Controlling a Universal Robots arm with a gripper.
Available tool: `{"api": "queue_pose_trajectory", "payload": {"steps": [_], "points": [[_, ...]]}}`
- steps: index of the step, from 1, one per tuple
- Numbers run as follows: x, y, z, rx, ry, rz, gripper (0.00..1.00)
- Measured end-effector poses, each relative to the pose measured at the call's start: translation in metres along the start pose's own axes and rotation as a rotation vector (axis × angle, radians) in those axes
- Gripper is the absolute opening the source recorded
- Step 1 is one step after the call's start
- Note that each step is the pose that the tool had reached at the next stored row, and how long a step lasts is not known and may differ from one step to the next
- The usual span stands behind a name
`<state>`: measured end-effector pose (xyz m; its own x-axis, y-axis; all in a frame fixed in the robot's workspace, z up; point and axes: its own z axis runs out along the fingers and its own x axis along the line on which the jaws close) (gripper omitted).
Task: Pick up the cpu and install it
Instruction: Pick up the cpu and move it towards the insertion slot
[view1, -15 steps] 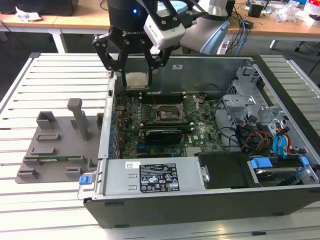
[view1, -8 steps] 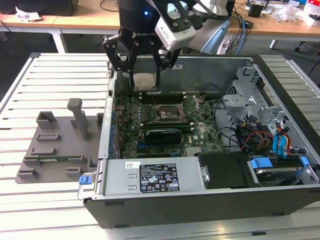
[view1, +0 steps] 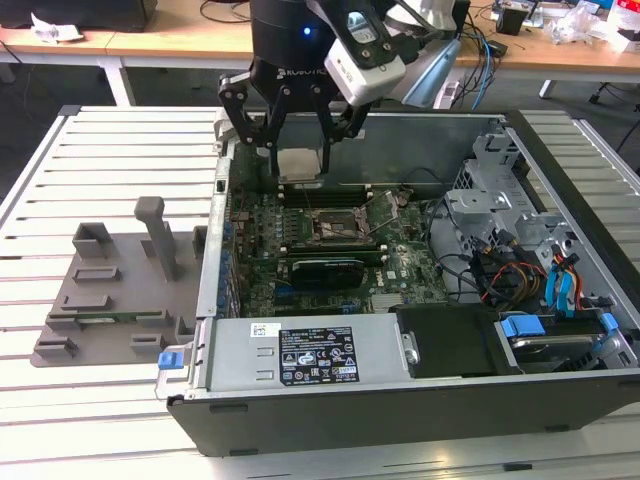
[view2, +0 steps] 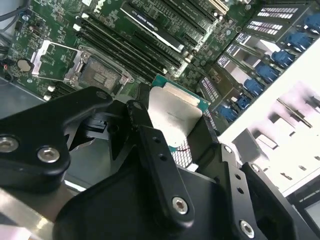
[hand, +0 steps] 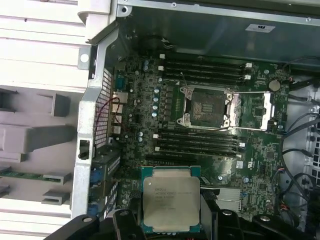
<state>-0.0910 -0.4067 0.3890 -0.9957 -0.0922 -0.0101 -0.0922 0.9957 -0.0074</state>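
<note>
The black fingers (view2: 150, 145) are pinching the small, flat square cpu with a pale silver-grey metal top (hand: 171, 200) by two opposite edges, holding it in the air over the open dark computer case (view1: 400, 415). Below the fingers, the black square socket (hand: 207, 106) is lying with its metal frame swung open on the green motherboard (hand: 150, 115).

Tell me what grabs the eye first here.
The cpu, pinched in the end effector, hangs over the motherboard inside the open computer case. The empty socket, its frame swung open, sits on that board. A grey fixture plate lies beside the case, on the exterior view's left.
</note>
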Motion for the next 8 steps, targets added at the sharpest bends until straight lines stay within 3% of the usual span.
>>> {"api": "queue_pose_trajectory", "payload": {"steps": [5,8], "points": [[-0.0091,0.0009,0.0072,0.0004,0.0005,0.000,0.55],[-0.0237,0.0089,0.0141,0.0010,0.0017,0.000,0.55]]}}
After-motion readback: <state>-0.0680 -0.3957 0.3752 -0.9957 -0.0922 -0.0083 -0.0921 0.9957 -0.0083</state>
